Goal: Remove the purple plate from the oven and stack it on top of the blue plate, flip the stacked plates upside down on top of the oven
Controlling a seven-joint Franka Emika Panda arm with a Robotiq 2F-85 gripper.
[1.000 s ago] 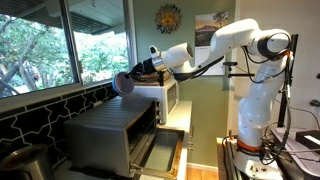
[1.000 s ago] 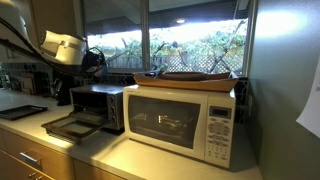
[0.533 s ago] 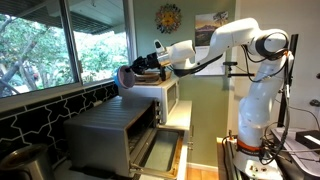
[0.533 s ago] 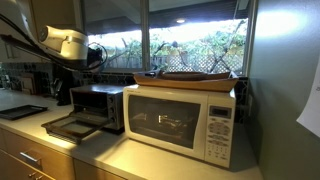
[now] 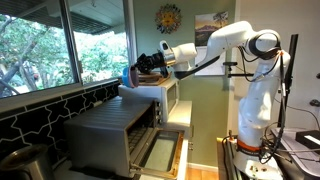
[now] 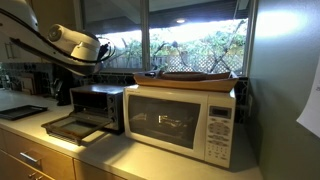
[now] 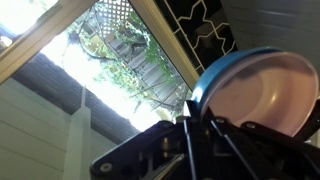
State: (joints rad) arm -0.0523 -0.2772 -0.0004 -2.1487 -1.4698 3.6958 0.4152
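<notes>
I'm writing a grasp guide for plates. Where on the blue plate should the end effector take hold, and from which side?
The rim, edge-on from outside. The blue plate is shallow, with the purple plate nested inside, so a finger over the lip likely clamps both. The end effector is shut on that edge.

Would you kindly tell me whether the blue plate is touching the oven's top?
Apart. An exterior view shows the blue plate, in the end effector, hanging clear above the oven, with a gap between them.

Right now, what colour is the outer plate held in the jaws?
Bright blue: the blue plate shows best in the wrist view.
</notes>
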